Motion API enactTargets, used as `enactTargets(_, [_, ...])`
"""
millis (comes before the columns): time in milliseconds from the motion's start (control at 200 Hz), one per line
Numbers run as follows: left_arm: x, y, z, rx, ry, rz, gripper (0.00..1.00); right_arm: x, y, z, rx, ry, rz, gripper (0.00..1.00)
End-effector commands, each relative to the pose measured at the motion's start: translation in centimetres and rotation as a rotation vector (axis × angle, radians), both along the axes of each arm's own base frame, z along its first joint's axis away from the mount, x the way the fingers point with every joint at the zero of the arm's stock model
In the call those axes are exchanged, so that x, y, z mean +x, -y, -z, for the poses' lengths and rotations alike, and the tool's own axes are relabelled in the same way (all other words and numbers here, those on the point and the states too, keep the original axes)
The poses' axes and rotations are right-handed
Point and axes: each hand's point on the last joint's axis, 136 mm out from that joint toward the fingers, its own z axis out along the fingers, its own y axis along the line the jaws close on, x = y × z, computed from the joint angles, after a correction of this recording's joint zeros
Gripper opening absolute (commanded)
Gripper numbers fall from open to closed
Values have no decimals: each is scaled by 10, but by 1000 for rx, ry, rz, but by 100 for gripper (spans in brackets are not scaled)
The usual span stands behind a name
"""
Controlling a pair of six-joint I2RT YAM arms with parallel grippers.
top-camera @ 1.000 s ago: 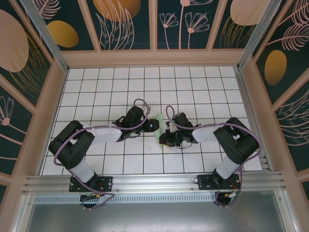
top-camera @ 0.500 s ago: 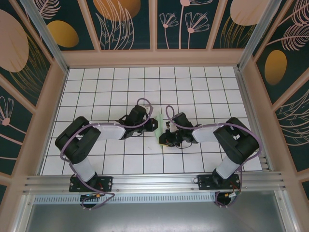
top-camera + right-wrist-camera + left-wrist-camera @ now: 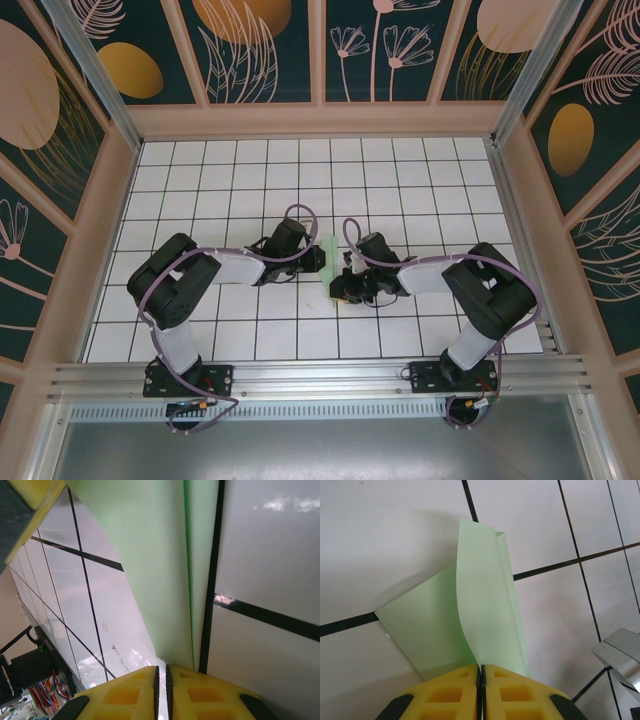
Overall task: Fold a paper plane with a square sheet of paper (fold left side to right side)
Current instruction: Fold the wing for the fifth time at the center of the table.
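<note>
Since 1 second ago the left arm [image 3: 235,268] has swung its elbow in toward the square sheet of paper [image 3: 328,247], and the left claw [image 3: 480,670] has gone from spread to clenched; the right arm [image 3: 440,272] has held its place. That paper, pale mint green and already folded into a narrow strip, lies on the white gridded counter [image 3: 400,180] with 1 claw on each side of it. Left of the paper, the left claw is grasping a raised flap, which curves up off the flat layer and runs straight into the seam between the yellow pads. At the paper's near right end the right claw [image 3: 161,672] is clenched too, pads all but touching, with the long crease running up to them; whether it pinches the paper or only pins it I cannot tell. Such a sheet looks very light, limp and easy to crumple or tear, and it probably slides on the glossy counter, so it is best taken by a free edge with 1 end held down. What crowds the paper, in my view, is the right claw itself, sitting on the side the flap must travel to, and the cables [image 3: 290,213] looped over both wrists.
</note>
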Motion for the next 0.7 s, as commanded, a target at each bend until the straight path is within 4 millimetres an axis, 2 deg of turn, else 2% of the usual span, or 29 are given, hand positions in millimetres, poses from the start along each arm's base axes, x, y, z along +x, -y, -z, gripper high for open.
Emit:
enactTargets(0, [13,-1,2,10,28,-13,13,-32,56,68,-319,-117,37,18])
enactTargets(530, [17,8,-14,-39,66,16,12,-34,57,70,-329,-123,32,18])
enactTargets(696, [17,11,-25,-68,87,25,11,-33,57,70,-329,-123,29,18])
